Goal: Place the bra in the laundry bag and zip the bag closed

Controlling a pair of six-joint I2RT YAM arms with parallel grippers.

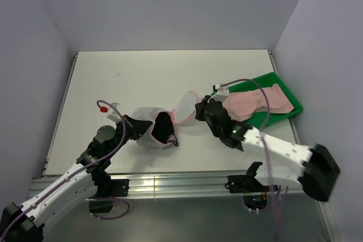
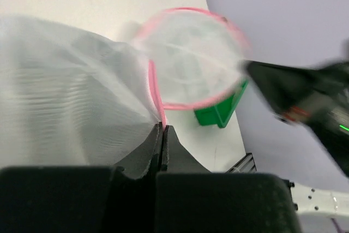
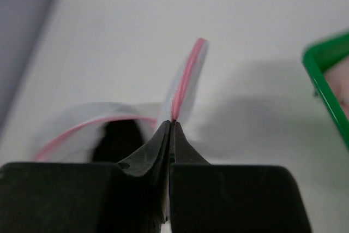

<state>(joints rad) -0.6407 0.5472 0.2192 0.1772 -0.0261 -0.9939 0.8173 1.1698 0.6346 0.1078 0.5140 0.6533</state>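
Both arms (image 1: 283, 148) are white with black joints (image 1: 320, 171) and purplish cables (image 1: 245, 80).

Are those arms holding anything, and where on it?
Both hold the laundry bag: left jaws on its opening's pink edge, right jaws on its lid rim.

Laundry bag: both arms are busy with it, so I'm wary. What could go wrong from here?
1. The left gripper pinches the laundry bag by its pink trim and the right gripper pinches its lid, while the bra lies in the bag. If one lets go, the opening may sag shut.
2. The pinches are thin; a pull could slip the trim free.
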